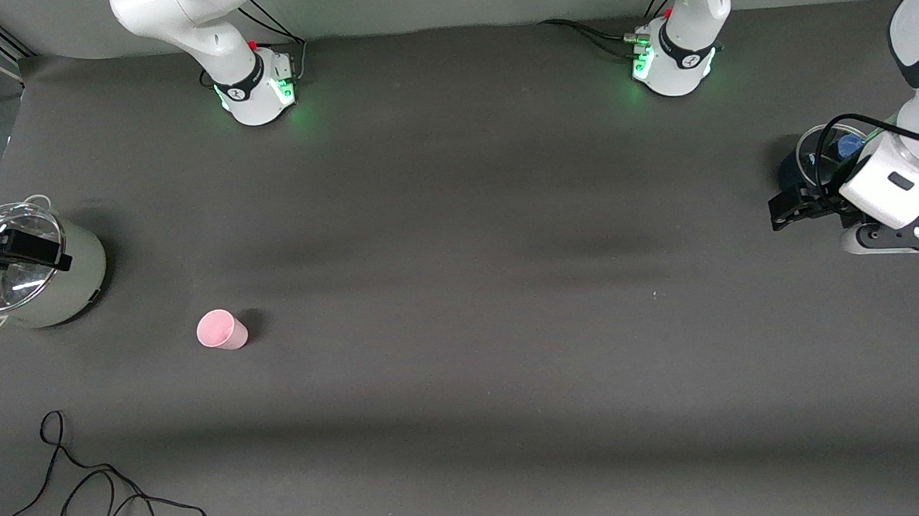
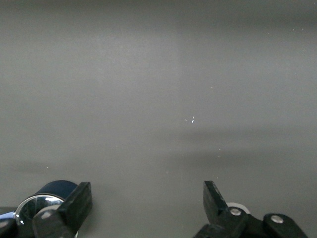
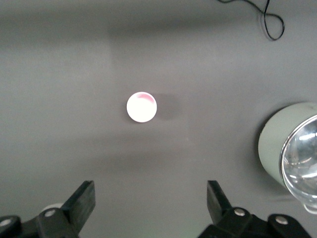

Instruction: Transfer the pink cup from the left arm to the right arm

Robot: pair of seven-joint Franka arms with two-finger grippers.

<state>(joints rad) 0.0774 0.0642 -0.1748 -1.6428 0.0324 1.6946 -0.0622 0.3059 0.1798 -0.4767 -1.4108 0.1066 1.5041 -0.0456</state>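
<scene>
Plainly, the pink cup [image 1: 221,330] stands by itself on the dark table [image 1: 461,289], toward the right arm's end and nearer to the front camera than both arm bases; no gripper touches it; in the right wrist view the pink cup [image 3: 141,107] shows from above as a pale round shape with a shadow beside it. Near it, at the table's edge on the right arm's end, stands a pale pot [image 1: 57,279] with a glass lid [image 1: 6,258]; the right gripper [image 3: 151,203] hangs over the table close to that pot, its fingers spread wide apart and holding nothing. A loose black cable [image 1: 90,491] lies on the table nearer to the front camera than the cup. Well apart, at the left arm's end, the left gripper [image 2: 147,201] hangs high over the table beside a dark blue pot [image 1: 816,157] with a glass lid, its fingers likewise spread apart and empty.
</scene>
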